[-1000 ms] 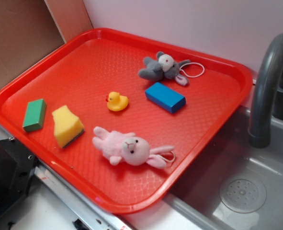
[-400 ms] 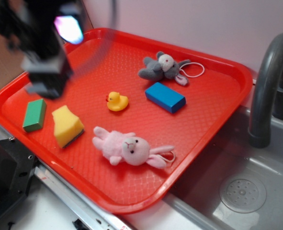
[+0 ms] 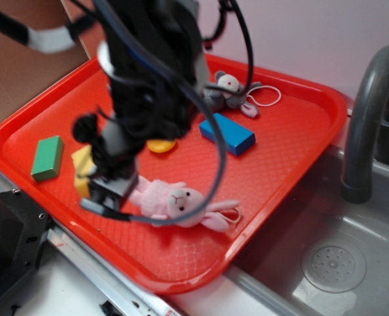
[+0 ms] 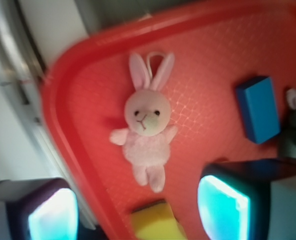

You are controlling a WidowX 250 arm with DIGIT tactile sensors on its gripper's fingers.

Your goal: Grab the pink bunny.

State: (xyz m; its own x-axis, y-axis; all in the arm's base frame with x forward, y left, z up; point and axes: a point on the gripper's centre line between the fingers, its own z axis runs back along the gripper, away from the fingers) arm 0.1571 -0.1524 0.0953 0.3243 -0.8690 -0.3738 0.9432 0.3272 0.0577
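Pink bunny [image 4: 145,134] — laid flat near the red tray's [image 3: 293,178] front edge, ungripped. Pincer [image 3: 108,194] — held spread apart above its feet, positioned for descent.

Yellow duck [image 3: 160,145] — half behind blurred arm [image 3: 148,85]

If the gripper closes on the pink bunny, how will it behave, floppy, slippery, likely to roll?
The pink bunny looks like fluffy plush, so it will probably squash under the gripper rather than slip. Its long ears and thin loop cord will likely dangle when lifted. Lying flat on the red tray, it seems unlikely to roll.
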